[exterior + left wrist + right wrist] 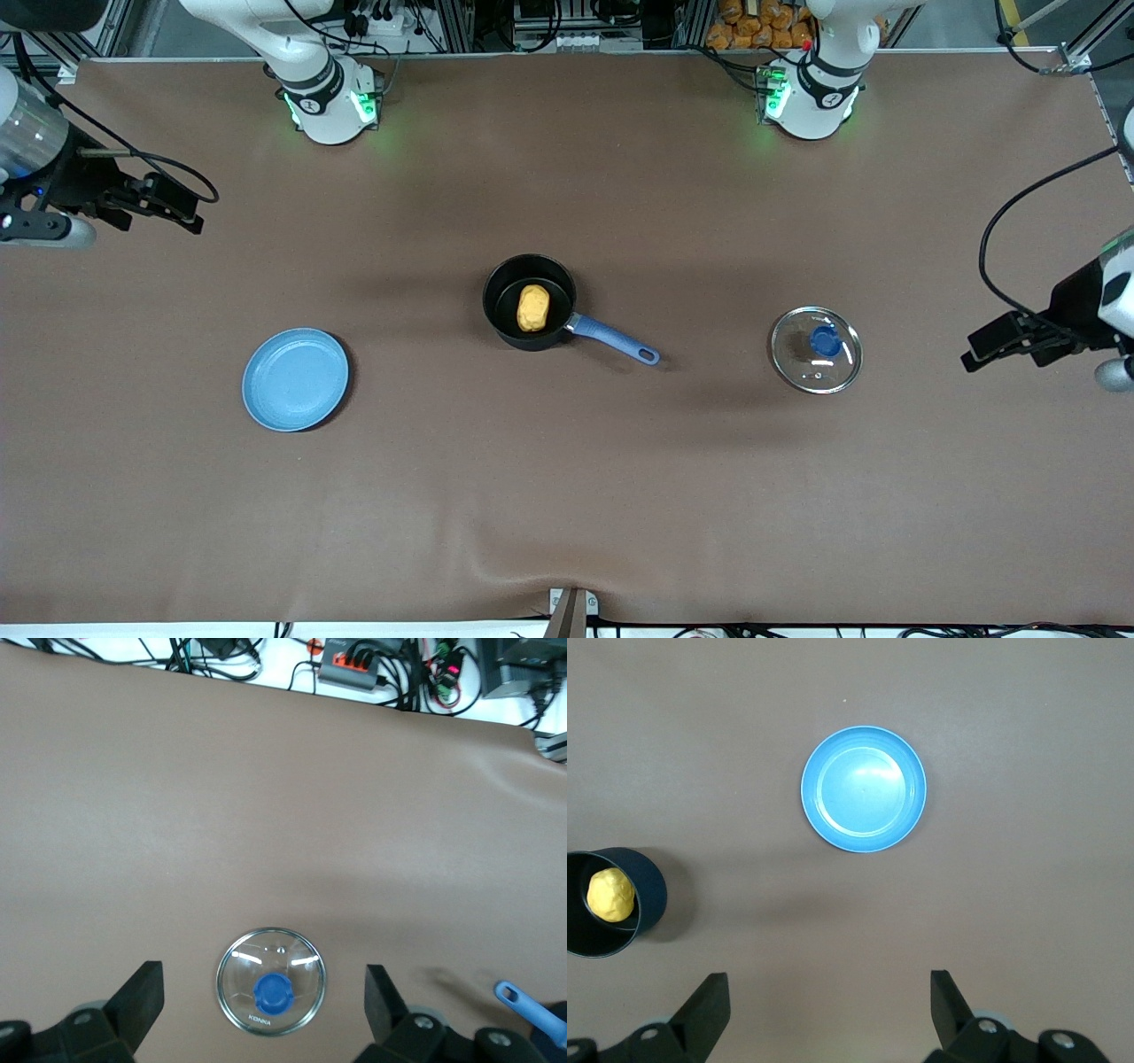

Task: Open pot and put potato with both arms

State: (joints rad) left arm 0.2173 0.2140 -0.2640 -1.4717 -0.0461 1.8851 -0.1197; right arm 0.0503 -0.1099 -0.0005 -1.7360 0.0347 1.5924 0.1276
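The black pot (500, 301) stands uncovered at the table's middle, its long blue handle (616, 341) pointing toward the left arm's end. The yellow-orange potato (532, 307) lies inside it. The clear glass lid (816, 349) with its blue knob lies flat on the table toward the left arm's end. My left gripper (979, 353) is open and empty, raised over the table's edge at that end; its wrist view shows the lid (271, 992) between the open fingers (142, 992). My right gripper (182, 208) is open and empty, raised over the right arm's end; its wrist view shows the pot (647, 890) and potato (611, 893).
A flat light-blue plate (296, 379) lies toward the right arm's end, nearer the front camera than the pot; it also shows in the right wrist view (864, 788). The brown table cover has a wrinkle at its front edge (567, 576).
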